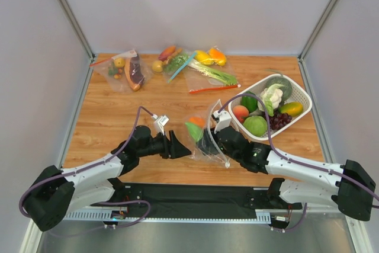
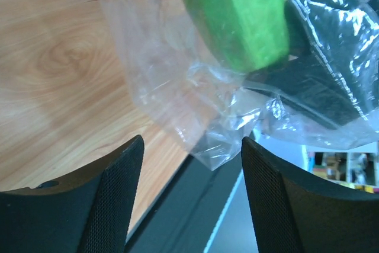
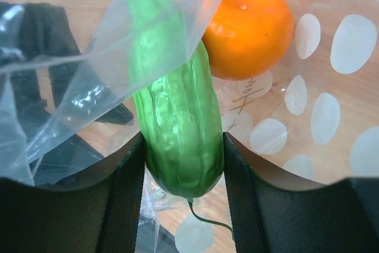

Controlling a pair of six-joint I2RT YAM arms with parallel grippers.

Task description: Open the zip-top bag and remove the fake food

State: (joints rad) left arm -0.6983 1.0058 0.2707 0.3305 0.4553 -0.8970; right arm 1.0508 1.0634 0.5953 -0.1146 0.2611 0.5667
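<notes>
Over on the left of the wooden table (image 1: 118, 111), the left arm reaches in low, and the left gripper (image 1: 185, 148) sits just beside the zip-top bag (image 2: 177, 87). Its fingers (image 2: 115, 202) are spread wide. A crumpled corner of the clear plastic hangs in front of the gap, but nothing is pinched.

The bag lies near the middle of the table, close to the near edge, between the two arms. Its film is rumpled and printed with pale round dots. The orange (image 3: 249, 28) rests inside it, touching the green piece (image 3: 177, 128), a bumpy glossy thing lying lengthways.

The right gripper (image 1: 206, 142) comes in from the other side, and both its fingers press against the flanks of the green piece, pinching it. A fold of plastic drapes over the far end of that piece; I cannot tell whether film lies under the pads.

Further right stands a white basket (image 1: 302, 92), holding the cauliflower (image 1: 272, 95) among other toy fruit
</notes>
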